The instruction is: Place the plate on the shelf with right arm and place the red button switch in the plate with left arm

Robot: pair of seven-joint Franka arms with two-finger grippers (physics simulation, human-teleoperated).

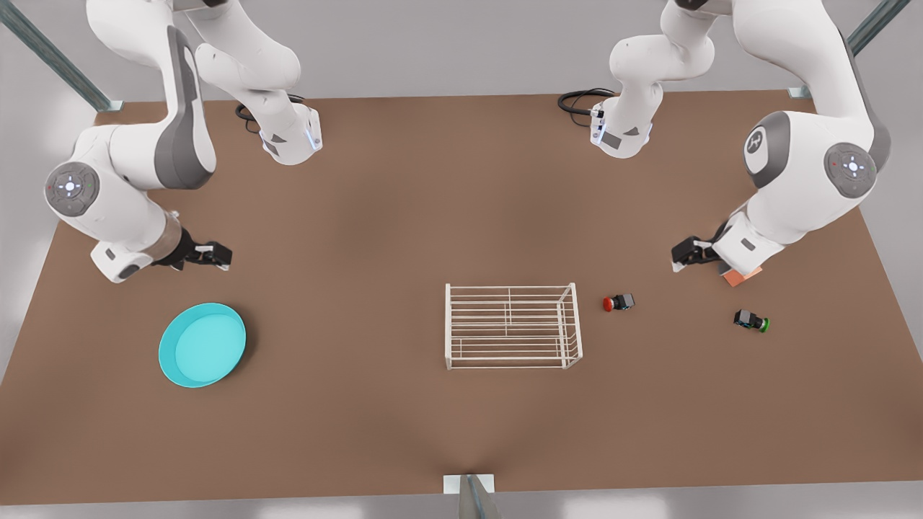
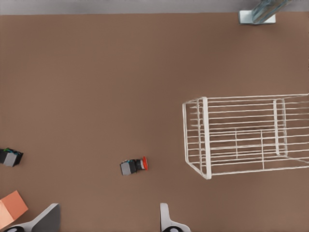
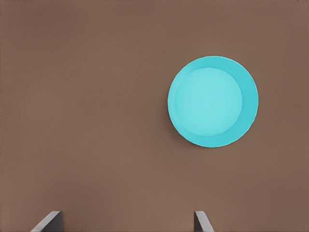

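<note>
I have both grippers parked open above the table (image 1: 404,447), holding nothing. The right gripper (image 1: 216,255) hangs just short of the plate (image 1: 202,344), my first pickup. The left gripper (image 1: 683,254) waits near the red switch (image 1: 618,303), the rack (image 1: 512,326) beyond it.

— Where do my task objects lie?
— My plate (image 1: 202,345), a round turquoise dish with a paler inside, rests flat on the table at the front view's left, well apart from my shelf (image 1: 513,326).
— And the shelf?
— A white wire rack, upright near the middle, nothing on its slatted top.
— The red button switch (image 1: 618,303)?
— On its side just beside the rack, at the front view's right, red cap toward it.
</note>
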